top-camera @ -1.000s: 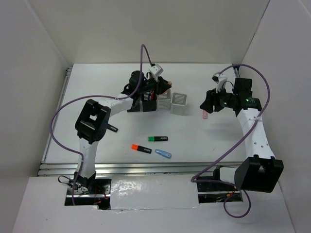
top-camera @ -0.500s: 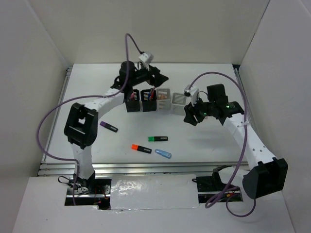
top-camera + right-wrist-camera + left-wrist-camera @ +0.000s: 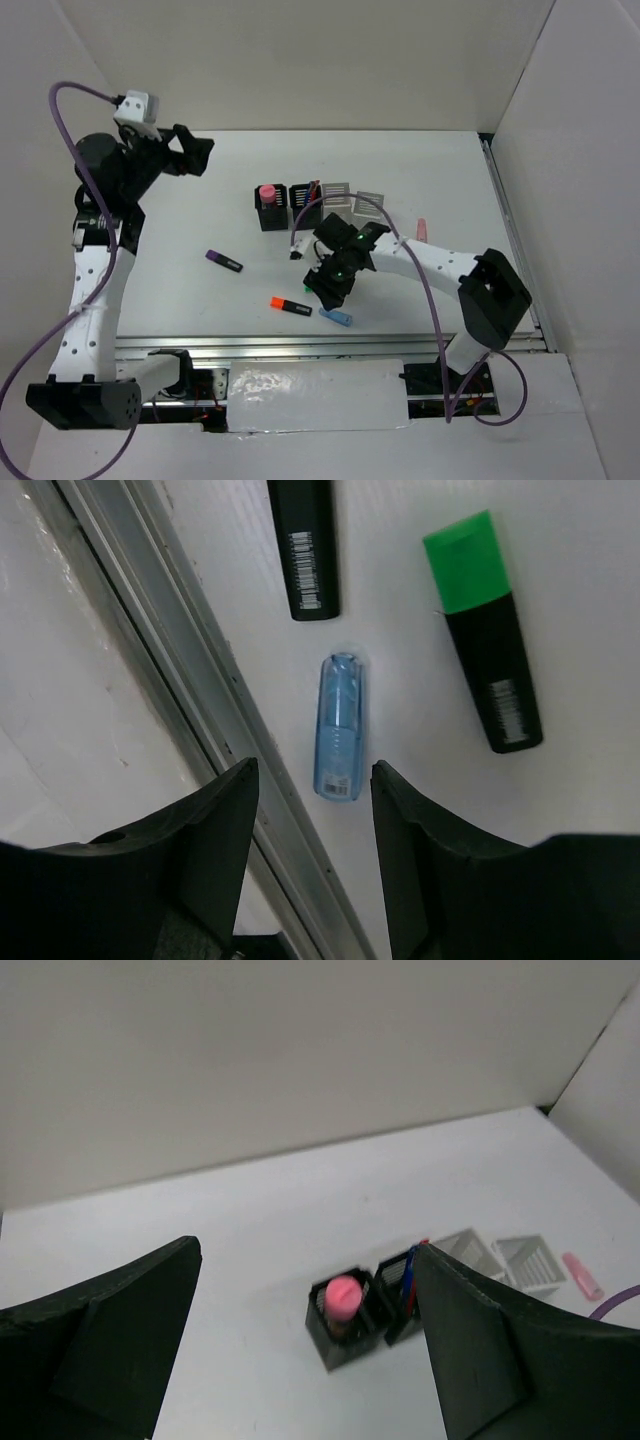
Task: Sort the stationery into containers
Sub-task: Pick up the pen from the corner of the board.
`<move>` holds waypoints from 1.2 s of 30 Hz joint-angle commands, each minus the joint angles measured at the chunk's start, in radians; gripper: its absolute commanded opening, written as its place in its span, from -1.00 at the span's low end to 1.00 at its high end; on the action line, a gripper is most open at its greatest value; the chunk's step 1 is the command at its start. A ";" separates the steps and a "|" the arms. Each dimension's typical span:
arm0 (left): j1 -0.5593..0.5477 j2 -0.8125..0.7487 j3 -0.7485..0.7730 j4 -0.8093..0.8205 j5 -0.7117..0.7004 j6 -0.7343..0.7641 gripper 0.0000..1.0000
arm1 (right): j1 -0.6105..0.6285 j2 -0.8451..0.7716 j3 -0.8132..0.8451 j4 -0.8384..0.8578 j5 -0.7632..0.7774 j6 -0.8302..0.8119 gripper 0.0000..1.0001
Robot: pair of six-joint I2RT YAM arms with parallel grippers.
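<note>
The light blue marker point(image 3: 340, 727) lies on the white surface point(image 3: 450, 170), with the right fingers point(image 3: 205, 850) spread above it. In the wrist view a green highlighter point(image 3: 483, 630) lies at its 1 o'clock. From overhead, an orange highlighter point(image 3: 291, 305) lies at 9 and four cups point(image 3: 303, 207) stand at 12, a pink marker point(image 3: 266, 191) in the leftmost. The left fingers point(image 3: 110, 1340) gape wide at 10 o'clock.

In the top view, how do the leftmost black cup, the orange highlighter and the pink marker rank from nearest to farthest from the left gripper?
1. Leftmost black cup, to the right of the left gripper.
2. Orange highlighter, front centre.
3. Pink marker, far right.
</note>
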 commanded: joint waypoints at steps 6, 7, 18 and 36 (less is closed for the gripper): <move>0.102 -0.101 -0.195 -0.151 -0.019 -0.053 0.99 | 0.143 0.135 0.035 0.015 0.175 0.166 0.10; 0.104 -0.102 -0.198 -0.151 -0.019 -0.054 0.99 | 0.149 0.156 0.038 0.013 0.183 0.166 0.10; 0.107 -0.087 -0.200 -0.153 -0.013 -0.064 0.99 | 0.189 0.262 0.058 0.042 0.339 0.160 0.06; 0.105 -0.102 -0.249 -0.104 0.038 -0.044 0.99 | 0.021 0.115 0.133 -0.062 0.070 0.041 -1.00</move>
